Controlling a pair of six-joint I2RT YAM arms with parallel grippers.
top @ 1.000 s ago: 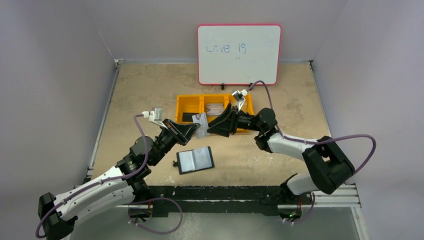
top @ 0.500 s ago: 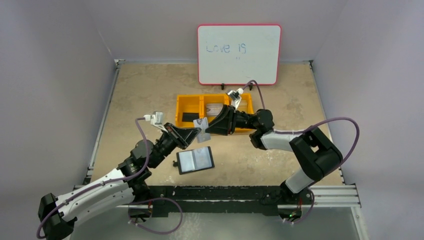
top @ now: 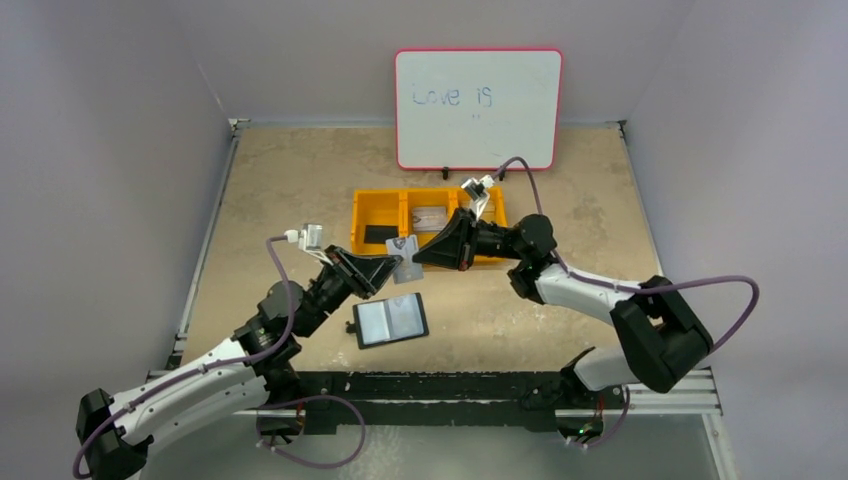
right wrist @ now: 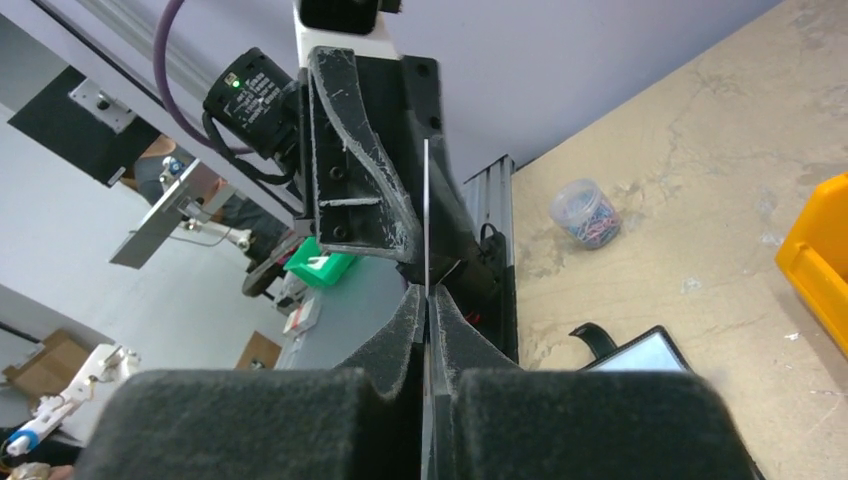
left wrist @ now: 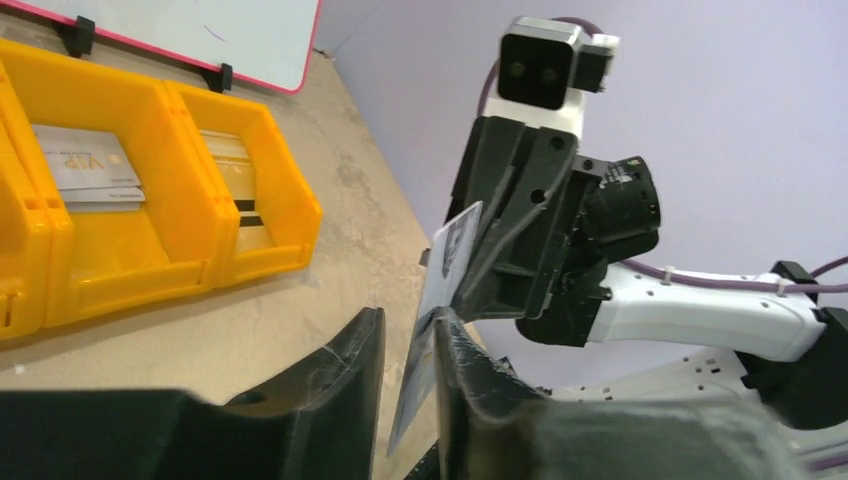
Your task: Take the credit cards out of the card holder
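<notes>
Grey card (top: 404,258) is pinched by the right gripper (right wrist: 427,297) (edge-on there); left gripper (left wrist: 410,322) holds its jaws slightly apart around it.

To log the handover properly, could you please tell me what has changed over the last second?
The right pincer, open a second ago, has shut on the credit card in mid-air. The left pincer, clamped on it before, has begun easing open, the card still between its fingers. The card holder stays open on the table; the yellow tray and its cards are unmoved.
</notes>
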